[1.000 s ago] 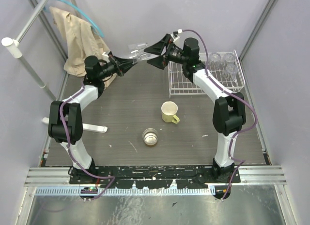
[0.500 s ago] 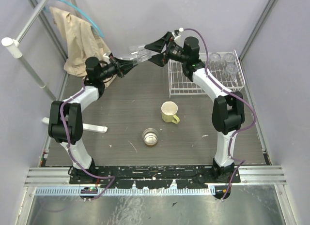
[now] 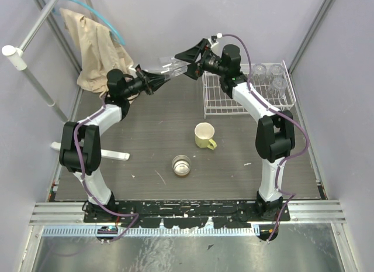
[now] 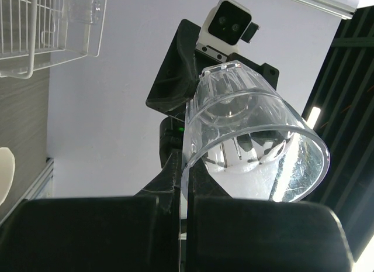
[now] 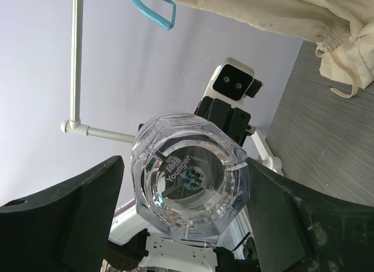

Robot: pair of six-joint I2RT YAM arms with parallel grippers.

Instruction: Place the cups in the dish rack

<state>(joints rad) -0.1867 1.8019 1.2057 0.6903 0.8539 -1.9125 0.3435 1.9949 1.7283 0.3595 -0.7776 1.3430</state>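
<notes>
My left gripper (image 3: 159, 75) is shut on the rim of a clear faceted tumbler (image 3: 170, 65) and holds it in the air at the back middle. In the left wrist view the tumbler (image 4: 251, 137) sticks out past my left gripper (image 4: 186, 184), mouth toward the camera. My right gripper (image 3: 187, 62) is open, with one finger on each side of the tumbler's base (image 5: 190, 178). Four tumblers (image 3: 274, 76) stand in the white dish rack (image 3: 225, 99) at the back right. The yellow mug (image 3: 204, 135) and the metallic-brown cup (image 3: 182, 165) stand on the table.
A beige cloth (image 3: 93, 44) hangs at the back left, also in the right wrist view (image 5: 292, 14). A white pole (image 3: 35, 67) slants along the left side. A white bar (image 3: 111, 154) lies on the table by the left arm.
My left gripper has held the tumbler in about the same place. The tumbler's base now sits between my right gripper's open fingers.
</notes>
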